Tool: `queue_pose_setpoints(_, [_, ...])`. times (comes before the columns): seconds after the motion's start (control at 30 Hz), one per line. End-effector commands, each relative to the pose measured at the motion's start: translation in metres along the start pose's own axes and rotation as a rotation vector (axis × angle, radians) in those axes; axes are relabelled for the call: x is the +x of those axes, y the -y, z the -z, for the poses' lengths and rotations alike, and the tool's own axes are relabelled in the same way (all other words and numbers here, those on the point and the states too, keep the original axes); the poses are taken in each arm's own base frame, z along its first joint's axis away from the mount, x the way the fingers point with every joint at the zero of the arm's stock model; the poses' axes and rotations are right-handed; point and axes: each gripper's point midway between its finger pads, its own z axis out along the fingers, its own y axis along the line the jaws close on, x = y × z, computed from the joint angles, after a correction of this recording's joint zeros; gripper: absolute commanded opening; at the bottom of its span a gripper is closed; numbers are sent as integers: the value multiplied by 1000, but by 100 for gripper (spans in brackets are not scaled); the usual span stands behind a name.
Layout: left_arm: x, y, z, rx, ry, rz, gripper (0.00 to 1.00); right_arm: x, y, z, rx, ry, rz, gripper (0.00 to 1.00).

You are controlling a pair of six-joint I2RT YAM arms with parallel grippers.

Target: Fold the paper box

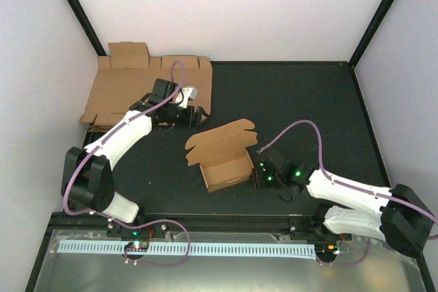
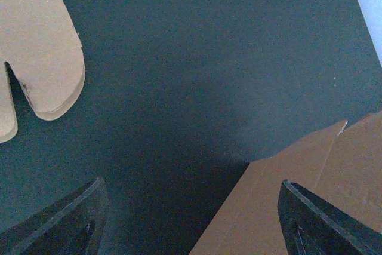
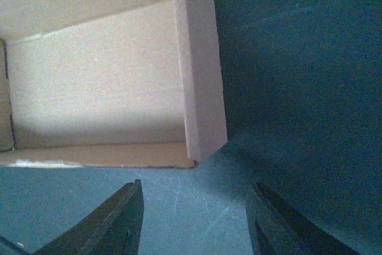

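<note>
The paper box (image 1: 222, 160) stands half-folded in the middle of the black mat, an open tray with its lid (image 1: 220, 137) tilted up at the far side. My right gripper (image 1: 258, 176) is open and empty, just right of the box's near right corner. In the right wrist view that corner (image 3: 203, 88) lies just ahead of the gripper (image 3: 197, 222), apart from the fingers. My left gripper (image 1: 196, 116) is open and empty, up and left of the box. In the left wrist view the lid's rounded tabs (image 2: 45, 58) show at the top left, ahead of the gripper (image 2: 191, 225).
Wide flat cardboard sheets (image 1: 133, 87) lie at the back left; their corner (image 2: 310, 189) sits under my left gripper's right finger. White walls close the back and sides. A metal ledge (image 1: 226, 264) runs along the near edge.
</note>
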Motion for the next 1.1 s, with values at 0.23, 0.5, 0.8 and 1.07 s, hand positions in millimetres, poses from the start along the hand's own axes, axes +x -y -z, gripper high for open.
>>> queue_pose_setpoints(0.23, [6,-6,-13,60,10,35,79,7,-29,3,-187,-27,-65,45])
queue_pose_setpoints(0.5, [19,-19,-12,41,23,59,80,-17,-38,-9,-294,24,-122,44])
queue_pose_setpoints(0.8, [30,-27,-7,46,72,81,80,-75,-38,-29,-391,92,-135,45])
queue_pose_setpoints(1.07, [43,-34,-16,47,61,94,81,-127,-12,-47,-352,163,-99,59])
